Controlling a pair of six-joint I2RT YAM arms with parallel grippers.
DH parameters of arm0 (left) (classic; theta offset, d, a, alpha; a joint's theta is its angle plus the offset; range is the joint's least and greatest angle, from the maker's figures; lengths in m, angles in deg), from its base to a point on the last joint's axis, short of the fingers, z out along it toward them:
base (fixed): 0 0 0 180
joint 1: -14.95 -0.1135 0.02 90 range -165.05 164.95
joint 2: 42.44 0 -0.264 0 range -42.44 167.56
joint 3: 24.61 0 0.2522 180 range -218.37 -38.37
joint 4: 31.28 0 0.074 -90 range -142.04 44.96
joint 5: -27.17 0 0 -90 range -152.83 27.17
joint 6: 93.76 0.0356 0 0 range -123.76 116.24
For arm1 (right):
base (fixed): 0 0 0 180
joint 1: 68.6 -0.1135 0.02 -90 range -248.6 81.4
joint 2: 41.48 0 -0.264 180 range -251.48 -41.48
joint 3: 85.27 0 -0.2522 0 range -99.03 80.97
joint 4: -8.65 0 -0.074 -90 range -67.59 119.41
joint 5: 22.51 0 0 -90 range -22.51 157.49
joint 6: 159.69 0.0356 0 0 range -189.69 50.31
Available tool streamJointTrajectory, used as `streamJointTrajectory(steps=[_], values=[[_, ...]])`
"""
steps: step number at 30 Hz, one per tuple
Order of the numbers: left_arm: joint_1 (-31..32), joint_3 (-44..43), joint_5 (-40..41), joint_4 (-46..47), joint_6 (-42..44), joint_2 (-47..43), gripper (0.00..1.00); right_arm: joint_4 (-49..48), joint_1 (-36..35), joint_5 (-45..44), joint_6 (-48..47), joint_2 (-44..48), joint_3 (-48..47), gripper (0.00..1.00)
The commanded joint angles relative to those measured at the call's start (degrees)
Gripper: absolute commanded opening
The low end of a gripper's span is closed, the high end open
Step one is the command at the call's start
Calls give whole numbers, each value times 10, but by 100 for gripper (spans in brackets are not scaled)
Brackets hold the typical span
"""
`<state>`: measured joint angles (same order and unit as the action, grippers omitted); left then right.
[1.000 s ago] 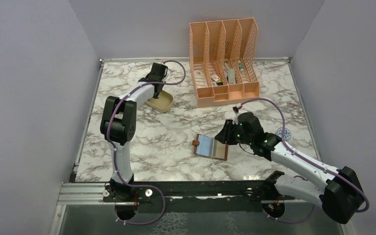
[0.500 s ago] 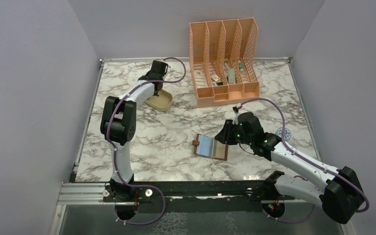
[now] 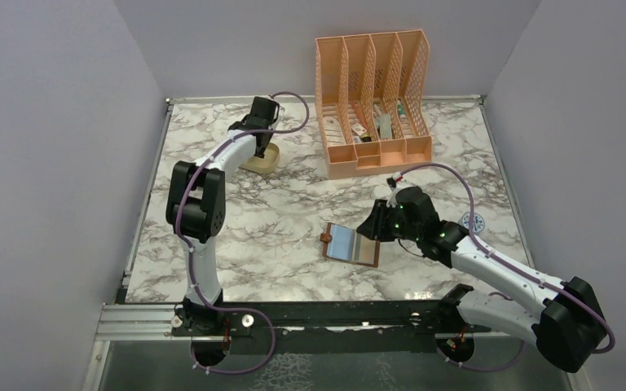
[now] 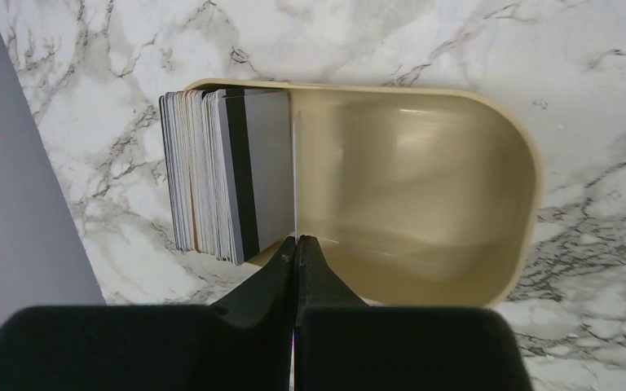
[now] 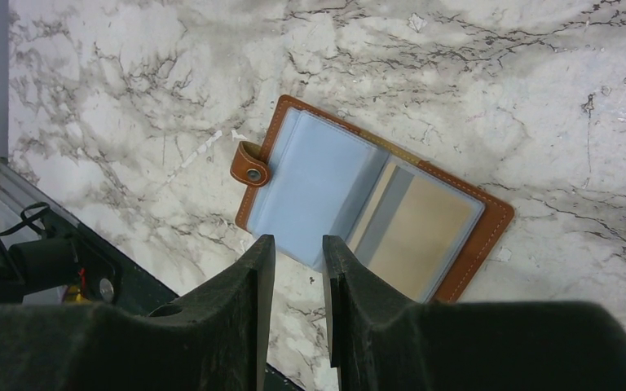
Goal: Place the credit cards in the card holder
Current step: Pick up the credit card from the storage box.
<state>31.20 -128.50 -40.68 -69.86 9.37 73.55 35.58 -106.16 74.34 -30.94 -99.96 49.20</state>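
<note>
Lying open on the bench (image 5: pixel 114 98) in the near middle, the holder (image 5: pixel 326 191) shows pale blue pockets, its snap tab (image 5: pixel 253 173) toward the left. Right fingers (image 5: pixel 249 326) hang above its edge, parted, nothing between them. Farther back on the left, a beige tray (image 4: pixel 424 179) holds the cards (image 4: pixel 212 179), stacked upright on edge at one end. Left fingers (image 4: pixel 273 273) are clenched tight at the tray's rim, nipping the thin edge of one pale card (image 4: pixel 295 163) just beside the stack. A peach organiser (image 3: pixel 375 98) stands at the back
</note>
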Motion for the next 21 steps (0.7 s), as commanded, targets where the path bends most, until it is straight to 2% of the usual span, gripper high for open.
streamJointTrajectory(steps=[1,7,16,21], values=[[-1,-23,-93,-48,-70,-60,0,-14,-4,15,5,12,-14,29],[-1,12,-199,-52,-142,-126,0,12,-4,9,20,22,-13,29],[-1,87,-352,-44,-245,-228,0,92,-4,-54,52,16,-27,28],[-1,198,-484,34,-307,-292,0,136,-4,-79,76,-20,-48,27]])
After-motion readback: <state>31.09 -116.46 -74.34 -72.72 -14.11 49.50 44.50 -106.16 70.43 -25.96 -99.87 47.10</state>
